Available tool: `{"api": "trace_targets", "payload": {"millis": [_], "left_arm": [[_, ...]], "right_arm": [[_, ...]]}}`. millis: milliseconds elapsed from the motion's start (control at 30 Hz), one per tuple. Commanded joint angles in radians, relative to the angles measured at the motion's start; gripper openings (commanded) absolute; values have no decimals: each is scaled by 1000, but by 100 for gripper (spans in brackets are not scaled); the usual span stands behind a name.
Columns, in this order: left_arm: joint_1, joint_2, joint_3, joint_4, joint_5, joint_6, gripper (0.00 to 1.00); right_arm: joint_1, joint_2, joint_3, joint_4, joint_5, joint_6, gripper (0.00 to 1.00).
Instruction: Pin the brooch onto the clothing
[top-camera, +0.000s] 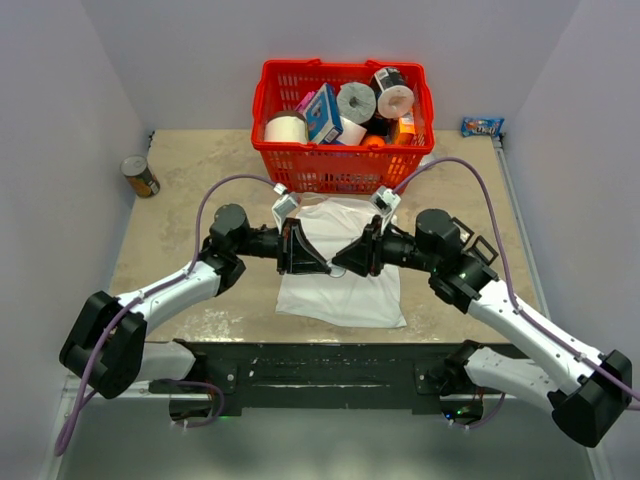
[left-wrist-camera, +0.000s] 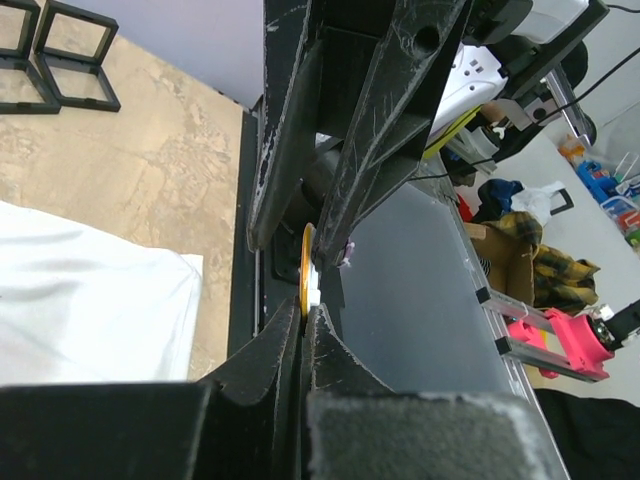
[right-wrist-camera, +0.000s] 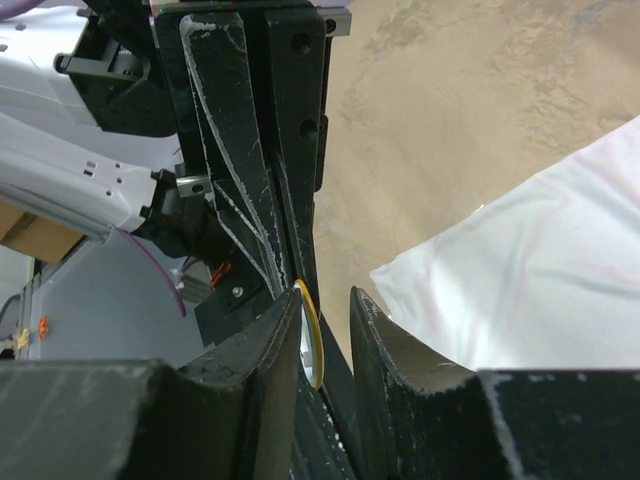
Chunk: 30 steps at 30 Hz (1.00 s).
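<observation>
The white T-shirt (top-camera: 340, 295) lies flat on the table in front of the basket, under both grippers. My left gripper (top-camera: 325, 264) is shut on the brooch (left-wrist-camera: 306, 262), a thin gold-rimmed disc held edge-on at its fingertips (left-wrist-camera: 292, 325). My right gripper (top-camera: 343, 262) meets it tip to tip above the shirt. In the right wrist view the brooch (right-wrist-camera: 313, 335) rests against one finger (right-wrist-camera: 285, 325) of the right gripper (right-wrist-camera: 327, 300). The other finger stands apart from it, so that gripper is open. The shirt (right-wrist-camera: 540, 270) shows below to the right.
A red basket (top-camera: 268, 140) of paper rolls and boxes stands just behind the shirt. A tin can (top-camera: 140, 176) sits at the far left and a blue packet (top-camera: 481, 127) at the far right corner. Two black square frames (left-wrist-camera: 60, 55) lie on the table.
</observation>
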Motion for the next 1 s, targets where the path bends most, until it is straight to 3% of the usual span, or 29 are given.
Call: {"api": "trace_targets", "payload": {"millis": [0, 67, 167, 200, 233, 267, 367, 467, 667, 800, 967], "left_arm": [[3, -26, 37, 11, 19, 22, 0], [4, -26, 36, 28, 21, 15, 0], [4, -28, 34, 31, 2, 11, 0], [7, -26, 33, 32, -11, 5, 6], [9, -26, 28, 38, -19, -1, 16], [12, -26, 25, 46, -25, -7, 34], [12, -25, 13, 75, -45, -35, 55], [12, -17, 4, 109, -44, -66, 61], [12, -6, 7, 113, -47, -81, 62], [12, -5, -13, 170, -50, -118, 53], [12, 17, -29, 210, -36, -153, 52]], "right_arm": [[-3, 22, 17, 30, -69, -19, 29], [-5, 25, 14, 30, -75, -22, 27], [-5, 25, 6, 36, -66, -21, 12], [-5, 21, 4, 39, -56, -16, 1], [-5, 13, 1, 38, -48, -15, 0], [-3, 7, -5, 64, -40, -6, 0], [-3, -18, -28, 113, -13, 26, 0], [-3, -27, -54, 171, 4, 56, 0], [-5, -33, -88, 247, 21, 91, 0], [-3, -35, -91, 253, 33, 93, 0], [-5, -50, -97, 248, 55, 94, 0]]}}
